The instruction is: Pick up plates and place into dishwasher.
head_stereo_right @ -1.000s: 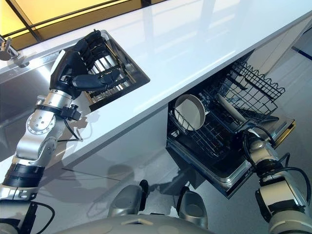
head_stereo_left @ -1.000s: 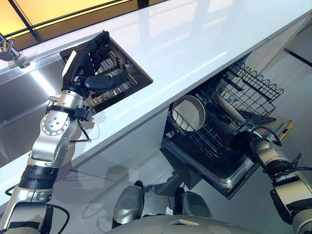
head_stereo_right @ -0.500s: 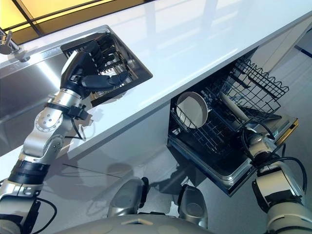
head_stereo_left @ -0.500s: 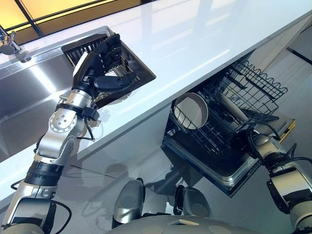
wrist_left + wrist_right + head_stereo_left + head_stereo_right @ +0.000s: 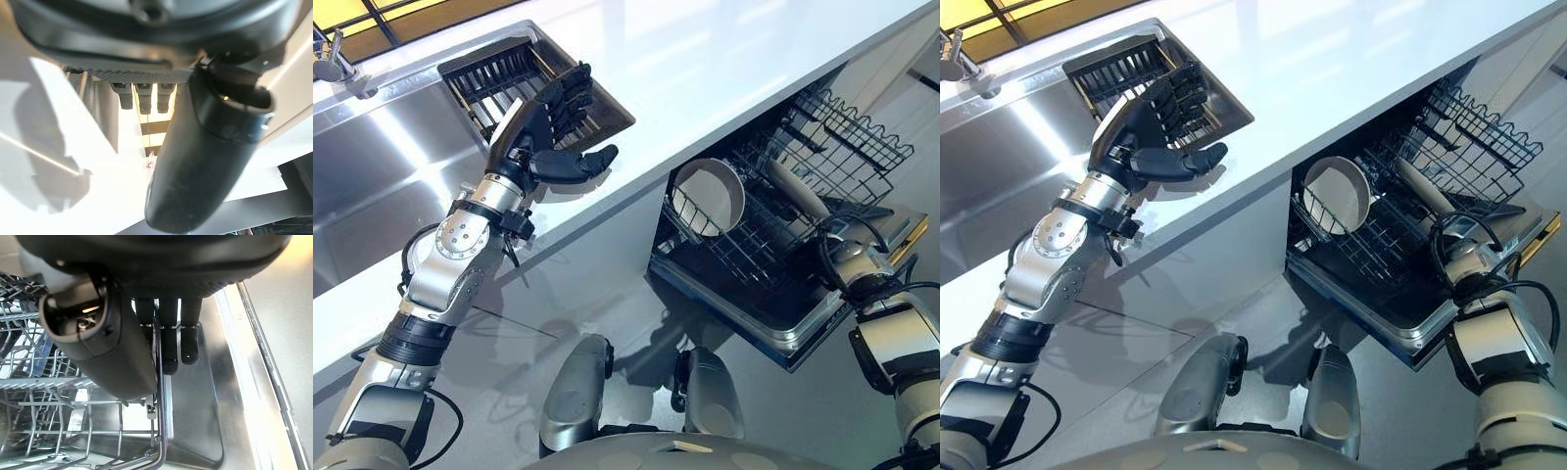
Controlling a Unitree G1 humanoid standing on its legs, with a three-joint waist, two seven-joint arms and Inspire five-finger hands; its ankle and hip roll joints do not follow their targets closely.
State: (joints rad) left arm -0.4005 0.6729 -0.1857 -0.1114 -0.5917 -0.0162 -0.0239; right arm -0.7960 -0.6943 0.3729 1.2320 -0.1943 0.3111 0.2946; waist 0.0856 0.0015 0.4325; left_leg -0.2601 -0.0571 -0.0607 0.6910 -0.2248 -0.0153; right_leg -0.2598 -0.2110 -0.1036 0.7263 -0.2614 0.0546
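Left robot hand point(image 5: 540, 132) at black slatted sink rack point(image 5: 499, 78), fingers relaxed, empty, above white worktop point(image 5: 705, 49) edge. Right robot hand point(image 5: 166, 328) closed on wire dishwasher rack point(image 5: 773, 206) rim. One round white plate point(image 5: 707, 196) upright in rack.

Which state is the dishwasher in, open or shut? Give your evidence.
Open. The dishwasher door lies folded down, and its lower rack is pulled out over it, with a plate standing upright in the rack.
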